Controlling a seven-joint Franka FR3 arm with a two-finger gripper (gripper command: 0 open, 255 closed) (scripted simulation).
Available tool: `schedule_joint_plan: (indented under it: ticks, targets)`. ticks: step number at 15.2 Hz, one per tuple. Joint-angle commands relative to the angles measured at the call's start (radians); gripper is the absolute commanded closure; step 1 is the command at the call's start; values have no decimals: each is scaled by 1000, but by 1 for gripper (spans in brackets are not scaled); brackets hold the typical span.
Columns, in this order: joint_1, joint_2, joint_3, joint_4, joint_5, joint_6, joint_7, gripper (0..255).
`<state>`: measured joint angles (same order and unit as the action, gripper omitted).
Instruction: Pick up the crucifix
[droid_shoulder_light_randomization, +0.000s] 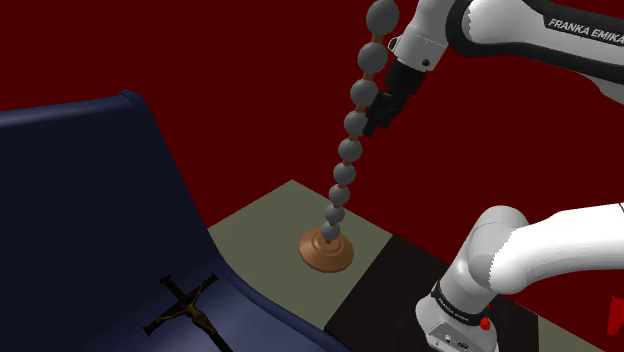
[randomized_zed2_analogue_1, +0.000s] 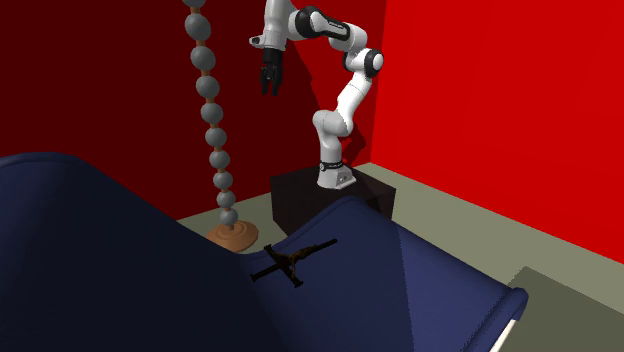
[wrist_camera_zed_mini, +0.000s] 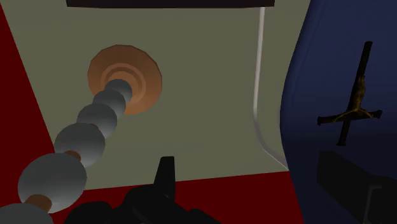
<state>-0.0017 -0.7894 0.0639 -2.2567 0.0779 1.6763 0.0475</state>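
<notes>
- Down on the blue sofa (droid_shoulder_light_randomization: 80, 200), far below our jaws and off to one side, we are seeing the crucifix (droid_shoulder_light_randomization: 187, 308) lying flat.
- We are holding the jaws apart, empty.

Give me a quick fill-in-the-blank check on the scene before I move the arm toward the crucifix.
1. The crucifix lies on the dark ___ sofa.
2. The pole of grey balls stands on a round ___ base.
3. The gripper hangs well ___ the crucifix.
Missing words: blue; brown; above.
</notes>
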Motion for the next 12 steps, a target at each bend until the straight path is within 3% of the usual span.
schedule_joint_plan:
  ticks: [1,12]
  targets:
    - [0,0,0,0,0,0,0,0]
    - [54,107,203,-155,84,282,168,0]
